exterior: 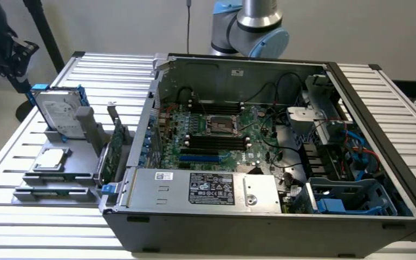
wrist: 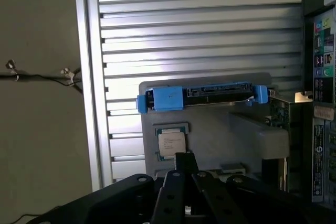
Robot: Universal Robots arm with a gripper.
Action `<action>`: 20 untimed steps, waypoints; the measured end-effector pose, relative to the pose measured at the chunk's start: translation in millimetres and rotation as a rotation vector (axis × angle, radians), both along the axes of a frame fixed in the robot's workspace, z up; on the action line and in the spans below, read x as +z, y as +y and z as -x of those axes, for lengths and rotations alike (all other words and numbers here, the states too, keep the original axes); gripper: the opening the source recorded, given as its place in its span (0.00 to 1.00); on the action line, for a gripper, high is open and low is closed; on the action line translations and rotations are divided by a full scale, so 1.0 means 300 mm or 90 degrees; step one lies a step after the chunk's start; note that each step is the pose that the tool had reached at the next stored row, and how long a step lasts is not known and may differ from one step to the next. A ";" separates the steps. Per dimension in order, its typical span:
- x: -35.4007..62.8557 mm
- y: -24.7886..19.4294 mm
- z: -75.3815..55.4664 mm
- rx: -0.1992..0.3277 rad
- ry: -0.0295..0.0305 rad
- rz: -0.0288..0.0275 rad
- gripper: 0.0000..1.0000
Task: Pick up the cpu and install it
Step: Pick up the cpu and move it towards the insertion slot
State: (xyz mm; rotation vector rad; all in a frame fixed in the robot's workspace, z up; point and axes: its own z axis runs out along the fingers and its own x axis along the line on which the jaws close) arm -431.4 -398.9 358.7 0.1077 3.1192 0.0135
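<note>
The cpu (wrist: 171,144) is a small square chip with a silver top. It lies flat in a recess of the grey holder (wrist: 210,135) on the slatted table, beside the open computer case. In the exterior view the cpu (exterior: 49,158) sits on the holder (exterior: 63,176) at that view's left. My gripper (wrist: 184,162) hangs well above the holder, its black fingers together, shut and holding nothing. From the wrist camera its tip lines up just beside the chip. The motherboard's empty socket (exterior: 220,125) lies open inside the case (exterior: 193,227).
A hard drive (exterior: 58,114) with blue side rails stands upright in the holder just behind the cpu; the hard drive (wrist: 202,95) appears edge-on from the wrist. A green card (exterior: 115,149) stands between holder and case. The arm (exterior: 255,27) rises behind the case. Cables run inside the case.
</note>
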 end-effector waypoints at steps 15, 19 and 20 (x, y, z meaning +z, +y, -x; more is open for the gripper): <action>-0.082 -0.045 0.007 0.021 0.0224 -0.0001 0.60; -0.106 -0.050 0.008 0.045 0.0241 0.0002 0.60; -0.112 -0.050 0.008 0.052 0.0242 0.0003 0.60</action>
